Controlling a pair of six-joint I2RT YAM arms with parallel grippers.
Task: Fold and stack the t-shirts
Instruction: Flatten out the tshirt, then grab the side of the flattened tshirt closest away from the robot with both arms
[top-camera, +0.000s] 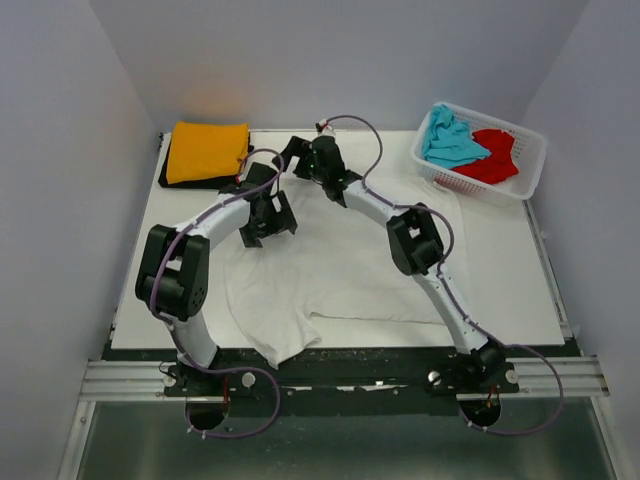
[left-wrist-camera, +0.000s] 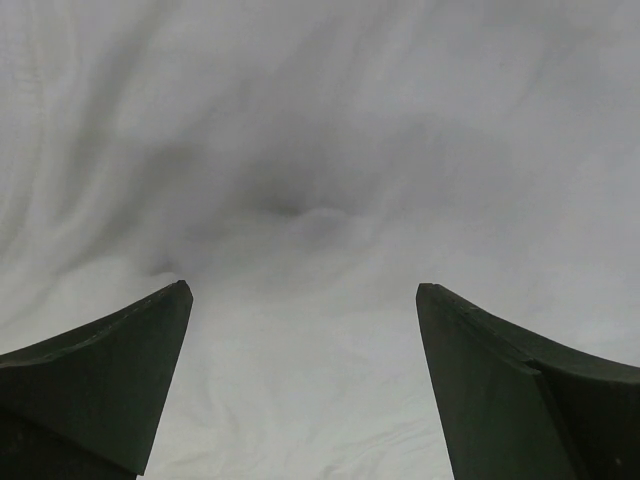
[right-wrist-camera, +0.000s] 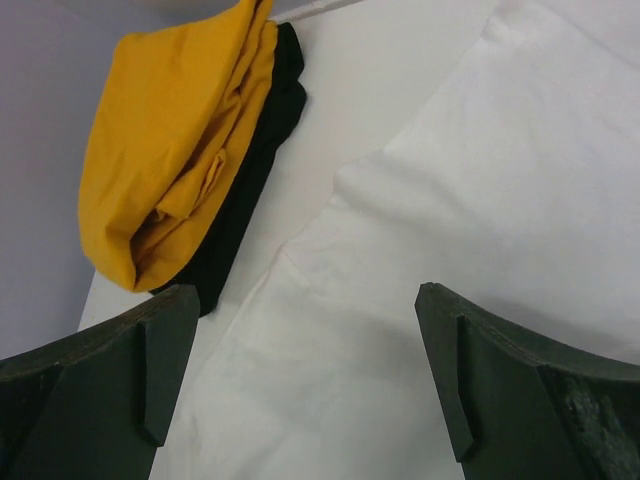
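Jaws parted, left gripper (left-wrist-camera: 302, 287) and right gripper (right-wrist-camera: 305, 289) hover over the spread white cloth t-shirt (top-camera: 330, 280); a shallow pinch could slip, skewing the fold.

The top view looks down from above and behind the arm bases, from the near side toward the far wall, far enough to take in the whole flat white table (top-camera: 500, 270). The left wrist view faces down onto the spread white cloth t-shirt (left-wrist-camera: 320, 150) from very near. The cloth fills it, with the fingertips of the left gripper (left-wrist-camera: 303, 290) at the lower corners. The right wrist view is less near and looks toward the far left corner, where the folded orange-yellow t-shirt (right-wrist-camera: 170, 150) lies on the black t-shirt (right-wrist-camera: 260, 150). All three views share the white shirt. The top and right wrist views also share this pile.
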